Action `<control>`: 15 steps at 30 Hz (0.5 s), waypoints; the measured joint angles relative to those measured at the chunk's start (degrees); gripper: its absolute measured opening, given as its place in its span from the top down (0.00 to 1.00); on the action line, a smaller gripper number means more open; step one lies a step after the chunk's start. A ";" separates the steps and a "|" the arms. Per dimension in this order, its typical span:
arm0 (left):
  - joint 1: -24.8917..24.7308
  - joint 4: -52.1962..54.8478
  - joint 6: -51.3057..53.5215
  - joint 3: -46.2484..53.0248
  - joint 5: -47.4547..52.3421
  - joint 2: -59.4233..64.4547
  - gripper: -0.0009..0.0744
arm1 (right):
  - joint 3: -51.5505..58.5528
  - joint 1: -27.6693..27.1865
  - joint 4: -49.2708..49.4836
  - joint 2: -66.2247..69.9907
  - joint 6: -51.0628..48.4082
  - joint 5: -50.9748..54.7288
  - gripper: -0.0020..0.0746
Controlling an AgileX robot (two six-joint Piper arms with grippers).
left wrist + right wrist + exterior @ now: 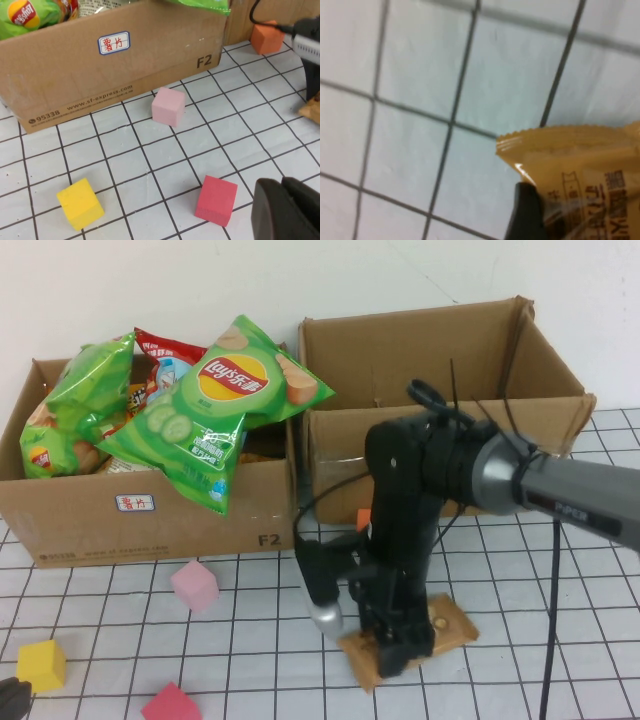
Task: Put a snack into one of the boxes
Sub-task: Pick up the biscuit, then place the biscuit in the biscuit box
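Progress: we judge the task at its pick-up stage, with nothing yet carried to a carton. The snack (452,625), a flat orange-tan packet, lies on the gridded table (250,640) in front of the right box, and the right gripper (395,655) stands on top of it, pointing down. In the right wrist view one dark fingertip (527,215) rests against the packet's crimped edge; we cannot tell whether the jaws are spread around it or already pinching, so we do not count it as held. What is left, by our reckoning: a firm grip, a lift, a carry to a box, a release.

Containers, as we find them:
- Left box (150,515), brown cardboard, white blue-edged label on its front: heaped above its rim with crisp bags, a green Lay's bag (215,415) hanging over the front wall.
- Right box (440,370), brown cardboard, flaps up: we see only bare inner walls; its floor is hidden behind the front wall and the arm.

Loose on the table: pink cube (194,585), yellow cube (40,664), red cube (170,705), and an orange cube (266,38) by the boxes.

Left gripper (287,210): raised above the table's near edge, holding nothing, its fingers drawn together.
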 joint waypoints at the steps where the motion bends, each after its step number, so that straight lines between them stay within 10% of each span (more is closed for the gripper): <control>1: 0.00 0.00 0.00 0.00 0.00 0.00 0.99 | -0.31 0.00 0.70 -0.69 0.15 0.22 0.37; 15: 0.00 0.00 0.00 0.00 -0.47 0.00 0.99 | -17.28 -0.13 -5.54 -17.37 4.95 -0.65 0.37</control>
